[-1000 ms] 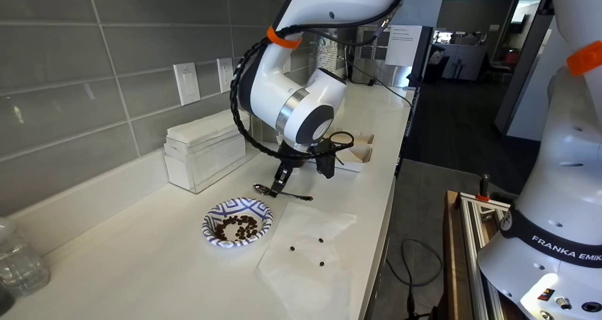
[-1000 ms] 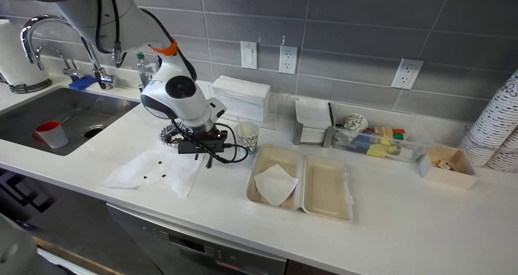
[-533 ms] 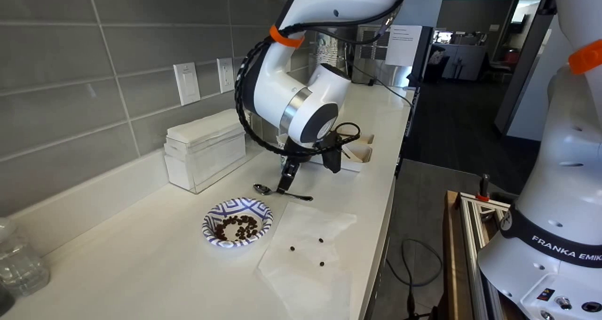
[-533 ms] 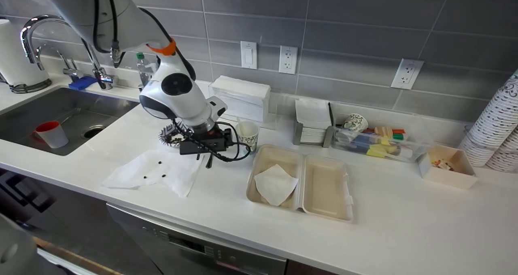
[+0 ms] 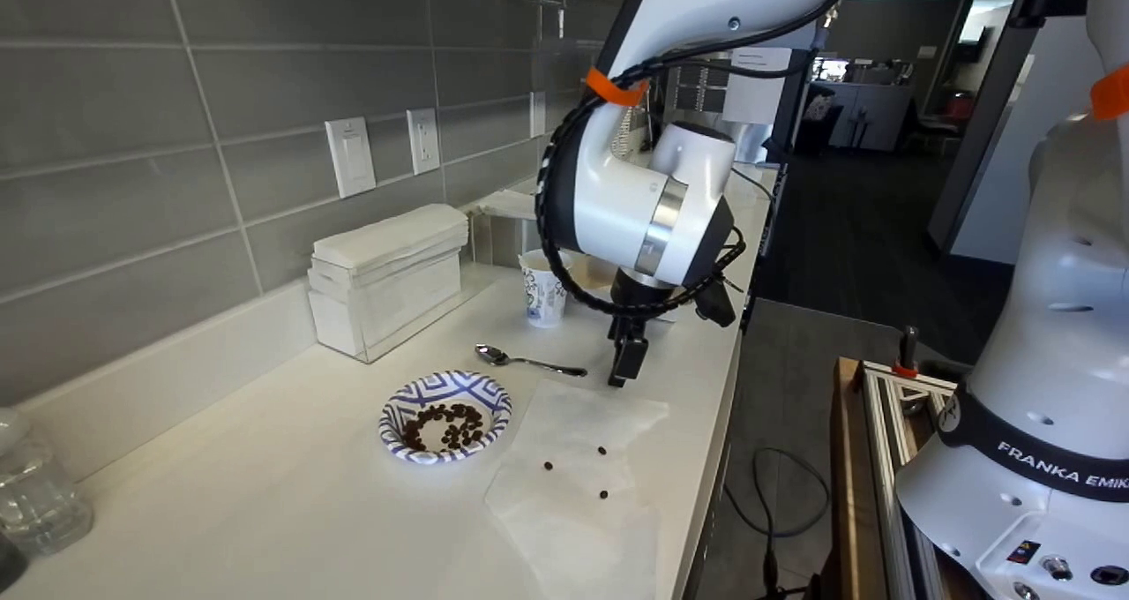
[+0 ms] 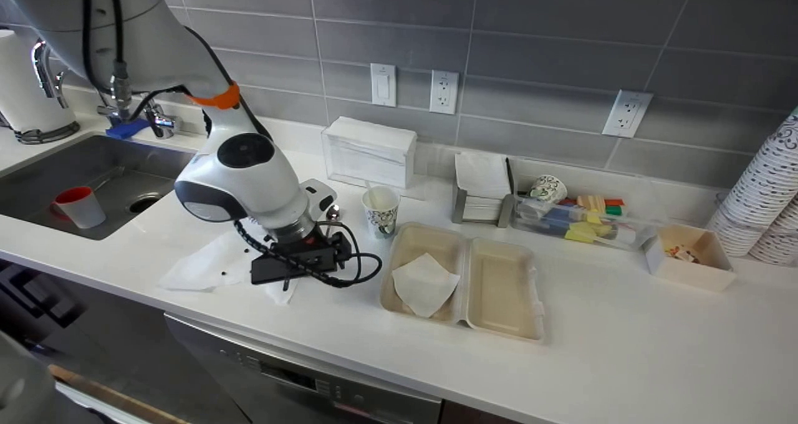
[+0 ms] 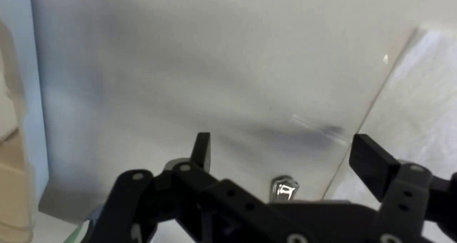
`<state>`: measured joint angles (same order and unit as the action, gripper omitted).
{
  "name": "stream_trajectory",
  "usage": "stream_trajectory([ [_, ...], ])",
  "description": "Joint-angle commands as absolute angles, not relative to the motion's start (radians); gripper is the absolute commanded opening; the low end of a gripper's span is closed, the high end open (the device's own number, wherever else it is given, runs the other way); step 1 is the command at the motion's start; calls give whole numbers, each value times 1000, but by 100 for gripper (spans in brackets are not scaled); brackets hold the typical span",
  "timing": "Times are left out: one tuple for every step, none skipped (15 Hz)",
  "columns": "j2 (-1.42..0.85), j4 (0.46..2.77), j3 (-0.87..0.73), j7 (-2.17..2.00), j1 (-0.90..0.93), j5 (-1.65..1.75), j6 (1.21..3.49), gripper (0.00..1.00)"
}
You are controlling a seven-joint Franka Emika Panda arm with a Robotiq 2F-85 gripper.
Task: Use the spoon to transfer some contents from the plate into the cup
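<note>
In an exterior view the plate [image 5: 397, 406], left of centre, shows its dark bits [image 5: 467, 419]; to its right come the whole spoon [image 5: 494, 355], the cup [image 5: 544, 296] farther up, and the sheet [image 5: 582, 538] with three loose bits. An exterior view also shows a mug [image 6: 84, 209] in the sink [image 6: 153, 171], a pale stick [image 6: 371, 193] leaning in the cup, the box [image 6: 505, 287] and the cup stack [image 6: 770, 168] at the right edge.

There the arm [image 6: 268, 187] hides the plate and most of the spoon, leaving the spoon's bowl in sight beside it. In the wrist view the box is cut off at the left; a green-marked sliver [image 7: 76, 232] at lower left is hard to make out; the sheet runs off at the right.

The gripper [image 7: 280, 141] has its jaws wide apart. In the wrist view the spoon's handle tip shows at lower centre, between the fingers [image 7: 371, 160] as pictured; the gripper hides the rest. In an exterior view the spoon lies left of the fingertips, apart from them.
</note>
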<state>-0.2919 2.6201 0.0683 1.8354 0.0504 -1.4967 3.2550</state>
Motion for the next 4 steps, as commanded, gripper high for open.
stream_trajectory([
  [-278,2641,60,1823,50,-1484,3253,100],
  [-267,2654,55,1819,50,-1478,3251,100],
  [-261,2660,53,1817,50,-1476,3250,100],
  [-257,2662,53,1814,50,-1474,3250,100],
])
